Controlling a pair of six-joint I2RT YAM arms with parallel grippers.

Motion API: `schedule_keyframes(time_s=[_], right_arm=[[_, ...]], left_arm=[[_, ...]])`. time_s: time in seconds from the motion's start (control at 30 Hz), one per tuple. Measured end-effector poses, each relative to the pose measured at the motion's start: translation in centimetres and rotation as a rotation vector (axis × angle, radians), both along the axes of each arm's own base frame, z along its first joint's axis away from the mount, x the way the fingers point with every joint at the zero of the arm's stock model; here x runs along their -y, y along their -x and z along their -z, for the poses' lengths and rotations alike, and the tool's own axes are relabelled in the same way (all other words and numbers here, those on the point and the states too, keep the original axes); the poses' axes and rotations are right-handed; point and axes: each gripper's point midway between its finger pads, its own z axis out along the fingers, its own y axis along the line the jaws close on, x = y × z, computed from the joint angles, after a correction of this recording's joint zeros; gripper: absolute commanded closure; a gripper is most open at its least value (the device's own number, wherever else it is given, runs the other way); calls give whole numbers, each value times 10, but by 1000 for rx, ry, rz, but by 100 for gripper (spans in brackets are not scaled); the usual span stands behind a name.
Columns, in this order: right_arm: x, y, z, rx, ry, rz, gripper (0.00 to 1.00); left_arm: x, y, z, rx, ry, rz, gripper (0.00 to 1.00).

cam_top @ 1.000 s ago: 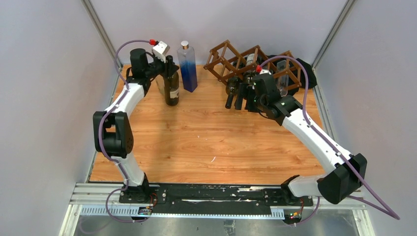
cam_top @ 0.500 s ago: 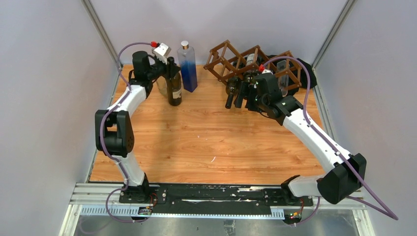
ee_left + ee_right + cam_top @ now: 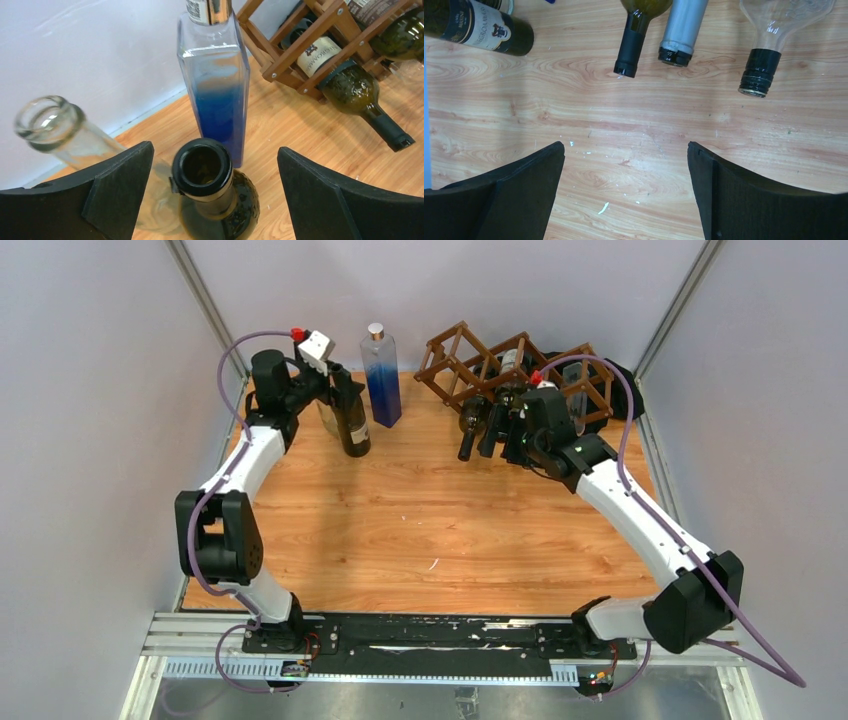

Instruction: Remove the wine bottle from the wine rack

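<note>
Dark glass bottle [image 3: 212, 202] stands upright within the wide left gripper [image 3: 214, 155], we judge parked; right gripper [image 3: 625, 150] gapes at the wine rack [image 3: 305, 42].

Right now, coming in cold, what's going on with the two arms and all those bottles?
The left gripper is open, jaws clear on either side of the neck of a dark glass wine bottle standing upright on the wooden table, beside a clear glass bottle and a square blue-tinted bottle. The right gripper, also open, hovers before the dark brown wooden lattice rack, facing three bottle necks sticking out of it. Neither holds anything.
</note>
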Motion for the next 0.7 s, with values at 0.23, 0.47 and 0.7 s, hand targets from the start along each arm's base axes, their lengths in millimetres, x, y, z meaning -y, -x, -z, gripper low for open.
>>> schedule_keyframes(time_s=[0.23, 0.47, 0.7], right_arm=[[6, -17, 13, -56, -11, 23, 3], [17, -38, 35, -127, 4, 74, 6], [21, -83, 40, -128, 30, 132, 15]], left_arm=[[-20, 11, -47, -25, -77, -83, 0], [-44, 73, -88, -43, -183, -151, 0], [-56, 121, -77, -140, -265, -155, 0]])
